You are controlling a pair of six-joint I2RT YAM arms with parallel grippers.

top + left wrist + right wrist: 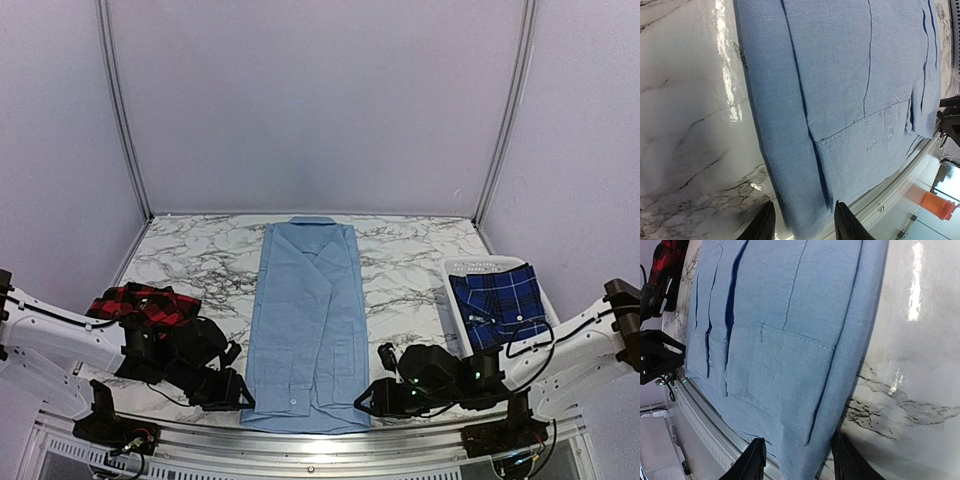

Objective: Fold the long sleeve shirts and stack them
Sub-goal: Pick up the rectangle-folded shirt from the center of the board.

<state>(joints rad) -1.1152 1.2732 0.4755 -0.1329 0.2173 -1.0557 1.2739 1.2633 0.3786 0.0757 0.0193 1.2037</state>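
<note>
The light blue long sleeve shirt (305, 320) lies flat mid-table, sleeves folded in, collar at the far end. My left gripper (240, 398) is at its near left corner; in the left wrist view the gripper (802, 227) is open, fingers either side of the hem corner (805, 210). My right gripper (366, 402) is at the near right corner; in the right wrist view the gripper (799, 465) is open, straddling the shirt's edge (810, 440). A red-and-black check shirt (140, 300) lies crumpled at left. A dark blue plaid shirt (498, 300) lies at right.
The plaid shirt rests in a white tray (455, 270) at the right edge. A metal rail (300, 440) runs along the marble table's near edge, right below the shirt's hem. Booth walls close in the back and sides.
</note>
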